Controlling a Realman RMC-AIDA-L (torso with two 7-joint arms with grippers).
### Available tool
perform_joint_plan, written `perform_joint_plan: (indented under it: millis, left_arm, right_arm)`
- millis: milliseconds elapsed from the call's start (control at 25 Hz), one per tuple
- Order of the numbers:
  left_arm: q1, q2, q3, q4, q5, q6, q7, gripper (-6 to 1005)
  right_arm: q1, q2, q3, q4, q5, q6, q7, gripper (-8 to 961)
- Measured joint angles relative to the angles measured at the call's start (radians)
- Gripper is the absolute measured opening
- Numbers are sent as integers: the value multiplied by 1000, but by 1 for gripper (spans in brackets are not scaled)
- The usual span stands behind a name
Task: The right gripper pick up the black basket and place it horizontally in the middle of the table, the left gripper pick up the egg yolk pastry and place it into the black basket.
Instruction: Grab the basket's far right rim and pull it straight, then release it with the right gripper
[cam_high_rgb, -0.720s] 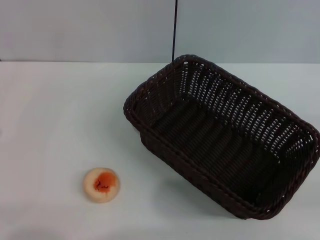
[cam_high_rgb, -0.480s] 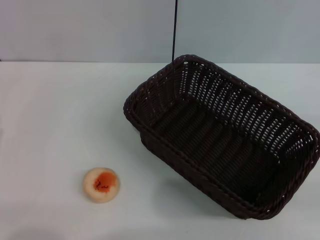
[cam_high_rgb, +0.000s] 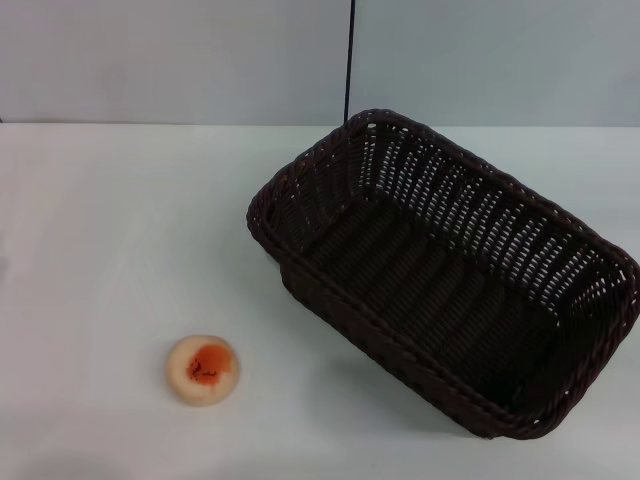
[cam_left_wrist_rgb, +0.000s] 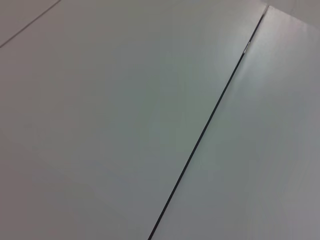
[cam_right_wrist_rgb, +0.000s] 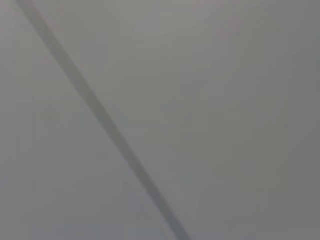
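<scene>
Nothing had shifted since the earlier frames: the black basket (cam_high_rgb: 445, 275) sat askew on the right of the white tabletop (cam_high_rgb: 120, 220), and the egg yolk pastry (cam_high_rgb: 202, 369) lay well apart to its near left. Neither gripper showed, so their fingers' state couldn't be told.

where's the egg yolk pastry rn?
Head view: the egg yolk pastry lies on the table, near-left, apart from the black basket to its right.

Lab-like test bench: bare white table (cam_high_rgb: 100, 220), plain panelled wall (cam_high_rgb: 180, 60) (one seam).
</scene>
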Motion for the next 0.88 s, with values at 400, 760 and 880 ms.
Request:
perform_joint_plan:
  millis: [400,760,880]
  left_arm:
    - [-16,0,0,0,0,-5,-1,794]
    - [-27,0,0,-3,0,-7,-14,788]
    - [-30,0,0,-11,0,-7,-14,786]
  right_arm:
    - [43,-74,-212,-645,-478,-194,574,255]
    - [182,-102,-359,-1049,-776,-435,967,267]
    - [226,-109,-438,-1067,-833,-481,1000,346]
